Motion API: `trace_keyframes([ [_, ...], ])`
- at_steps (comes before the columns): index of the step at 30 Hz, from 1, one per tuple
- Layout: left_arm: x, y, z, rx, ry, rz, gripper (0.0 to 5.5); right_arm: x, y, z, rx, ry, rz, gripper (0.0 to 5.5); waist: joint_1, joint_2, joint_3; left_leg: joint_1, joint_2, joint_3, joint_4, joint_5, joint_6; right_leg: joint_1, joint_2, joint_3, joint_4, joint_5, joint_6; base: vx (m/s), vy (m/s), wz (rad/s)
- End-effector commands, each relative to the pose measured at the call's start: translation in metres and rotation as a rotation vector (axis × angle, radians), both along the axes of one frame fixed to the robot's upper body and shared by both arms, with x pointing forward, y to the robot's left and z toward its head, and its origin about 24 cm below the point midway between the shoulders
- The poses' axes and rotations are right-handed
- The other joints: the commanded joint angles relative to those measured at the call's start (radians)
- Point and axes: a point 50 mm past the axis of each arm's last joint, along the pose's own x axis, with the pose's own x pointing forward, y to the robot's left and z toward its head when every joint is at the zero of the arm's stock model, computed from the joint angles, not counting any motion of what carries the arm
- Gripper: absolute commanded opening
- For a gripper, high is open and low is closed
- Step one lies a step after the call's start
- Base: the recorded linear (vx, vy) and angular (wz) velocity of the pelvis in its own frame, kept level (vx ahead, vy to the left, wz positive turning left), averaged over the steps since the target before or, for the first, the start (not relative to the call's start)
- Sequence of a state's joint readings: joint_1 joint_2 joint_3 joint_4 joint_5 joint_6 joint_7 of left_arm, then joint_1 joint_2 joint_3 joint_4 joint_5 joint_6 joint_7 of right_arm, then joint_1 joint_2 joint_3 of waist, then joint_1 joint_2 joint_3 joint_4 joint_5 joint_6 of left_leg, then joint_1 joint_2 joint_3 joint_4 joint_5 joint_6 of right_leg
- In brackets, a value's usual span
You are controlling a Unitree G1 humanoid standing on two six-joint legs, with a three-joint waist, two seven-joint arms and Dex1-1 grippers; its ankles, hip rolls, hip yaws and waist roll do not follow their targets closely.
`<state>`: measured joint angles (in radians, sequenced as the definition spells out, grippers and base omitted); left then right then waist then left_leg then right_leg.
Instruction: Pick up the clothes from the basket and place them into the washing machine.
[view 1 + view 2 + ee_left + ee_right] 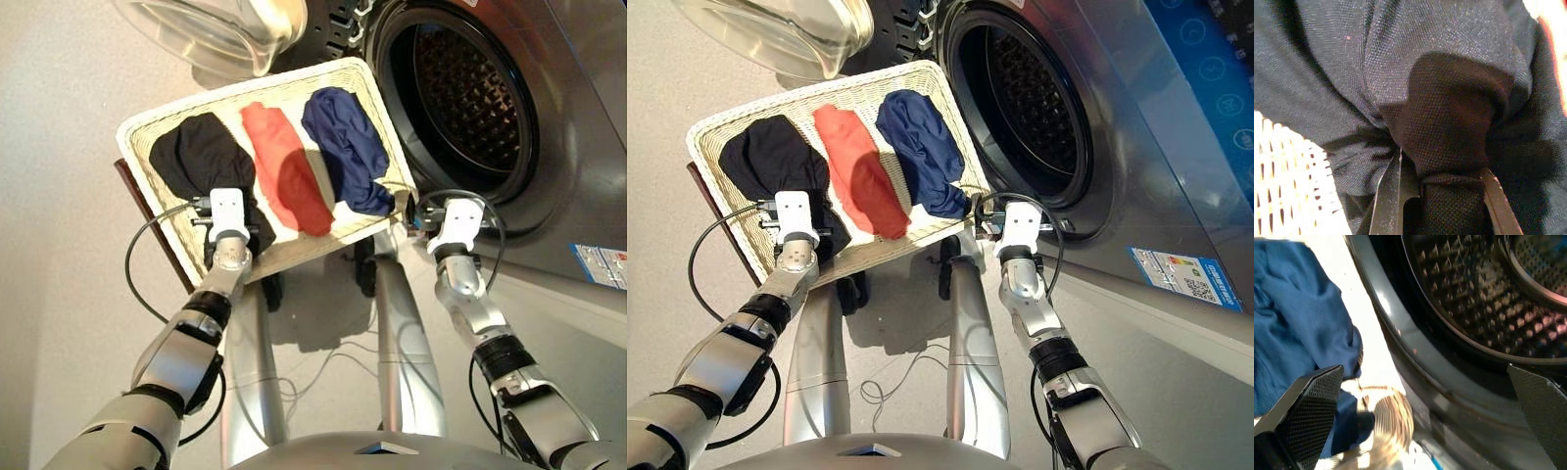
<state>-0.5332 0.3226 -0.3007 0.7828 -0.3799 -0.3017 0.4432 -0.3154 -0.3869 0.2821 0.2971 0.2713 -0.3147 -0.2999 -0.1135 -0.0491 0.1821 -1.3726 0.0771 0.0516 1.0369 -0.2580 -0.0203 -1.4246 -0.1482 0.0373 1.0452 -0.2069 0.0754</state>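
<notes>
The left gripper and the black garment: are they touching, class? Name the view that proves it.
Touching. In the left wrist view, the left gripper has its fingers closed around a bunched fold of the black garment, cloth pressed between them.

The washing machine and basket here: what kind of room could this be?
Probably a home laundry corner or a test setup of one. A front-loading washing machine stands with its glass door open, beside a wicker basket of folded clothes.

Basket (364,76) pale woven wicker, rough, black garment (1449,122) fine matt knit, navy garment (1298,318) soft matt cloth, drum (1474,293) perforated glossy metal, door bowl (211,29) clear glass
</notes>
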Motion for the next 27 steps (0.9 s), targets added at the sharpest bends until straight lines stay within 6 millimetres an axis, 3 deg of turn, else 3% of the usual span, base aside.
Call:
trace_keyframes([
  [1, -0.016, 0.015, 0.022, 0.024, -0.194, 0.022, 0.00, -0.008, -0.008, 0.043, -0.178, -0.253, -0.007, 5.50, 0.012, 0.033, -0.006, -0.012, -0.050, -0.051, -0.032, 0.012, 0.037, 0.063, -0.015, -0.010, -0.110, 0.050, -0.024, 0.000, 0.000, 0.000],
  [5, -0.040, 0.017, 0.048, 0.215, -0.346, -0.045, 0.00, -0.007, -0.012, 0.062, -0.482, -0.367, -0.053, 5.50, 0.037, 0.035, -0.008, -0.012, -0.058, -0.055, -0.037, 0.009, 0.037, 0.066, -0.016, -0.015, -0.110, 0.043, -0.022, 0.000, 0.000, 0.000],
  [12, -0.068, 0.009, 0.086, 0.242, -0.545, -0.199, 0.00, -0.003, -0.020, 0.088, -0.895, -0.521, -0.135, 5.50, 0.068, 0.045, -0.020, -0.008, -0.068, -0.061, -0.057, 0.016, 0.037, 0.070, -0.023, -0.020, -0.117, 0.042, -0.016, 0.000, 0.000, 0.000],
  [14, -0.071, 0.009, 0.089, 0.227, -0.554, -0.224, 0.00, -0.003, -0.018, 0.092, -0.934, -0.537, -0.130, 5.50, 0.068, 0.048, -0.021, -0.005, -0.069, -0.060, -0.059, 0.016, 0.037, 0.071, -0.023, -0.019, -0.117, 0.041, -0.016, 0.000, 0.000, 0.000],
  [20, -0.094, -0.013, 0.120, 0.045, -0.672, -0.553, 0.00, -0.004, -0.019, 0.113, -1.242, -0.662, -0.136, 5.50, 0.087, 0.057, -0.029, -0.001, -0.068, -0.058, -0.062, 0.018, 0.035, 0.071, -0.029, -0.014, -0.114, 0.042, -0.012, 0.000, 0.000, 0.000],
  [27, -0.106, -0.045, 0.133, -0.144, -0.602, -0.938, 0.00, -0.006, -0.013, 0.128, -1.527, -0.761, -0.069, 5.50, 0.087, 0.065, -0.040, -0.013, -0.063, -0.059, -0.046, 0.016, 0.032, 0.055, -0.033, -0.007, -0.101, 0.049, -0.007, 0.000, 0.000, 0.000],
])
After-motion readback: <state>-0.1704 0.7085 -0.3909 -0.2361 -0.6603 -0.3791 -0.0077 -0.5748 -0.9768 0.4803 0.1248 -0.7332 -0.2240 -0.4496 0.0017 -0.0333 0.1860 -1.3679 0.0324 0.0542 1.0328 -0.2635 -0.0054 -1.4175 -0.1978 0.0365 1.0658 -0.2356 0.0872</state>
